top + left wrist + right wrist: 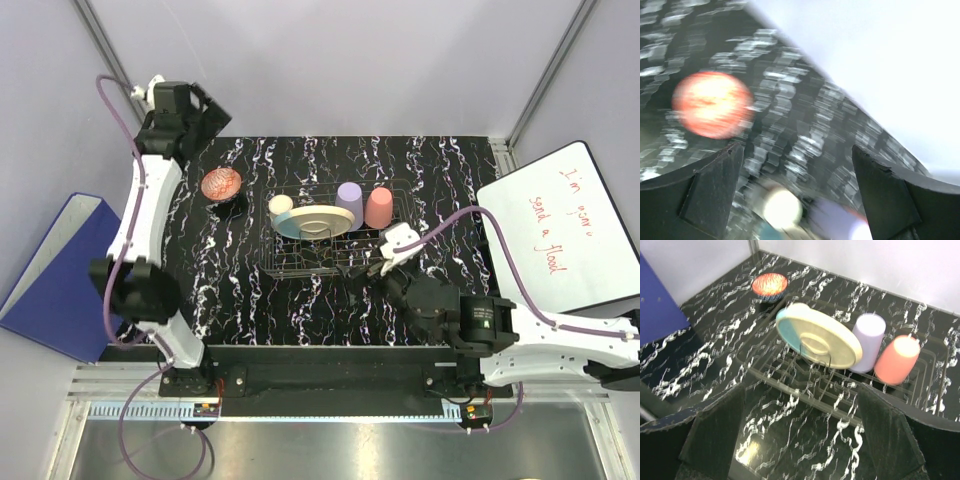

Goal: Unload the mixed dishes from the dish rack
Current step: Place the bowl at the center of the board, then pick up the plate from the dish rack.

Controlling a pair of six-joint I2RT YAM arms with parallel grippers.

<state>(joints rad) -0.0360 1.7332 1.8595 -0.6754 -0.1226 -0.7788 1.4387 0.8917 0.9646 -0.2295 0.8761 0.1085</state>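
Note:
The dark wire dish rack (300,262) stands mid-table. In it the blue-and-cream plate (310,221) leans on edge, with a whitish cup (281,205) at its left and a lavender cup (349,200) and a salmon-pink cup (379,207) at its right. The red-orange bowl (221,184) sits on the table left of the rack. My left gripper (208,118) is open and empty, high above the table's far left; its blurred view shows the bowl (712,104). My right gripper (382,265) is open and empty at the rack's near right corner, facing the plate (820,337), the lavender cup (867,340) and the salmon cup (896,360).
A whiteboard with red writing (560,230) lies off the table's right edge. A blue folder (50,280) lies off the left edge. Pale walls close in the far side. The table top is black marble pattern (240,290).

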